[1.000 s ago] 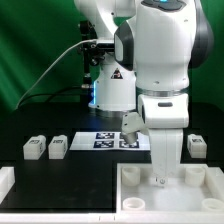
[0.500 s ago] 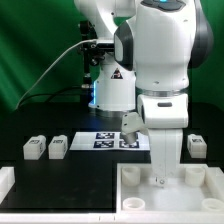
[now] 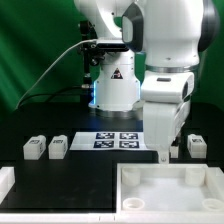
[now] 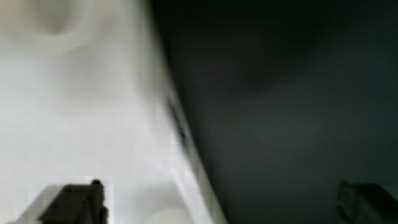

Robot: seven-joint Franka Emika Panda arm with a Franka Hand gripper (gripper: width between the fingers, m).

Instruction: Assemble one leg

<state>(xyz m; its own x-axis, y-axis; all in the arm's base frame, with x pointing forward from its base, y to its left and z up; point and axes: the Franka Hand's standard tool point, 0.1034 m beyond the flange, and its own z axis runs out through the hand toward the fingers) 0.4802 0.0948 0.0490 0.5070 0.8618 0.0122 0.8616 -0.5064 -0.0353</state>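
White plastic is the material of the small parts. We see a first leg [image 3: 33,148] and a second leg [image 3: 58,147] side by side at the exterior view's lower left, on the black table [image 3: 90,175]. A third leg [image 3: 197,146] stands near the exterior view's right edge. All three are apart from the arm and nothing touches them.

The tabletop [image 3: 175,195], a big white square piece with a raised rim, lies at the lower right of the frame. The marker board [image 3: 118,139] lies flat in the middle, in front of the robot's base.

The gripper [image 3: 163,153] points straight down, just above the far rim of the tabletop, between the marker board and the third leg. In the wrist view we find it released. Its two dark fingertips [image 4: 71,203] are wide apart, and between them we see only a blurred white surface beside a dark one.
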